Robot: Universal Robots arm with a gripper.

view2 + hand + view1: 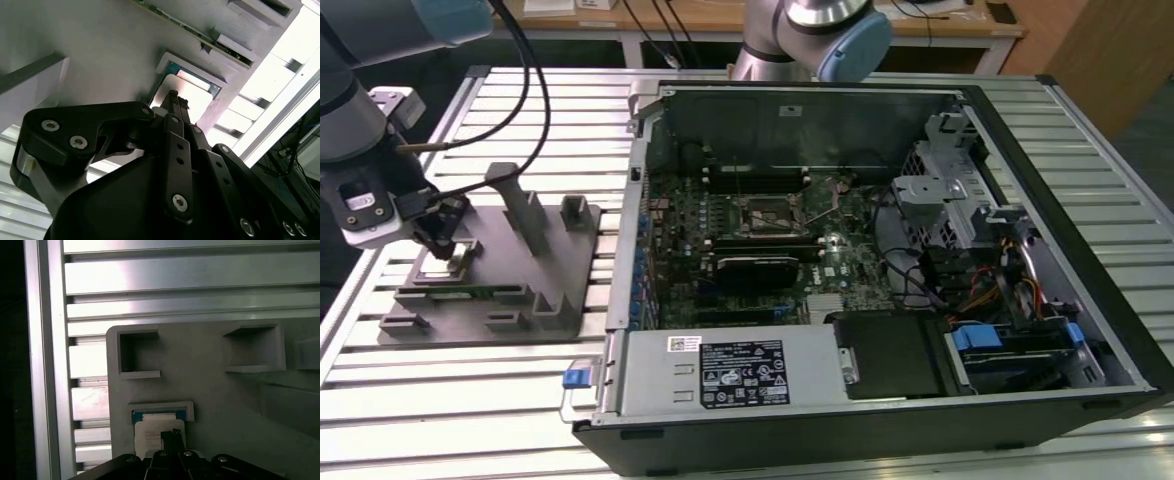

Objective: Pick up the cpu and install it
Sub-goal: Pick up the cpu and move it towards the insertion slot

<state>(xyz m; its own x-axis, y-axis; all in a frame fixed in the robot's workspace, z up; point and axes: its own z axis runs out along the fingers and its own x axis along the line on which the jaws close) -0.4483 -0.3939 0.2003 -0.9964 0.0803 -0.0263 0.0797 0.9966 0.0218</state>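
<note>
While the gripper (173, 96) hangs right over the cpu (197, 97), the chip lies flat in its shallow square recess in the grey fixture tray (520, 300). The tray sits on the slatted metal counter (494, 100) at the exterior view's left. Judged from that, the pick-up is not yet done and the install has not begun. The socket (765, 212) on the motherboard (854, 260) sits well apart from the tray, inside the open computer case (854, 440), with nothing silver lying in it as far as can be made out.

In both wrist views the gripper's two fingers run together to one narrow dark tip, with no gap showing between them and nothing seen clamped there. That tip points at the silver top plate near one of its edges.

Whether the tip touches the plate or stops just above it cannot be told, since the fingers themselves cover the spot. In the first wrist view the near part of the cpu is hidden behind the gripper's black body. In the exterior view the chip is a small pale patch under the fingers. The socket's latch state is hard to read.
</note>
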